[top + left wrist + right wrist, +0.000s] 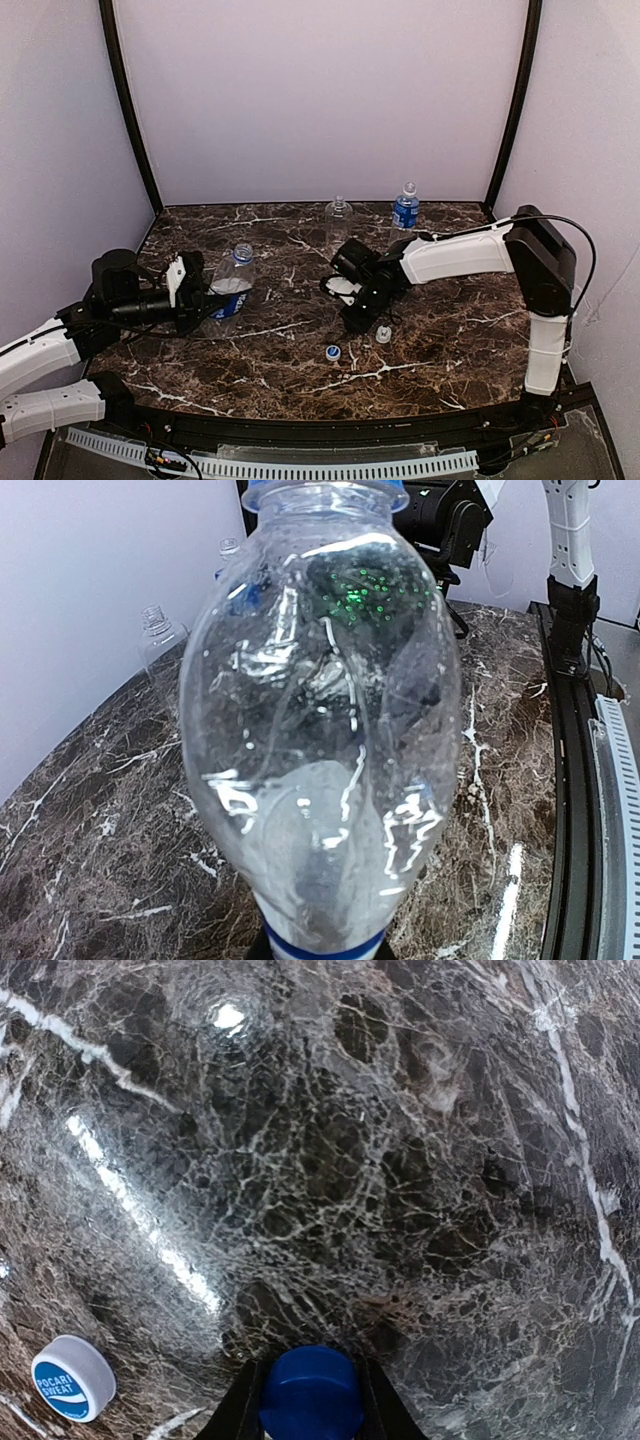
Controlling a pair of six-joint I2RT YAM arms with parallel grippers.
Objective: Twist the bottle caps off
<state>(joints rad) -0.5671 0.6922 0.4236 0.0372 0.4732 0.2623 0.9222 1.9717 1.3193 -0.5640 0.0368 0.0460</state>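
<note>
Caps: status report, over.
Left hand shut on bottle. Right hand shut on blue cap, low over table. Pocari cap loose on table near right hand, not touching.

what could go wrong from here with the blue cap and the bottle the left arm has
1. The right gripper pinches the dark blue cap low over the table. If it lands on its edge when released, it may roll, perhaps into the blue-and-white cap close by.
2. The left gripper holds the bottle, whose wall looks dented. A firmer squeeze could crush it, or it may topple when set down.
</note>
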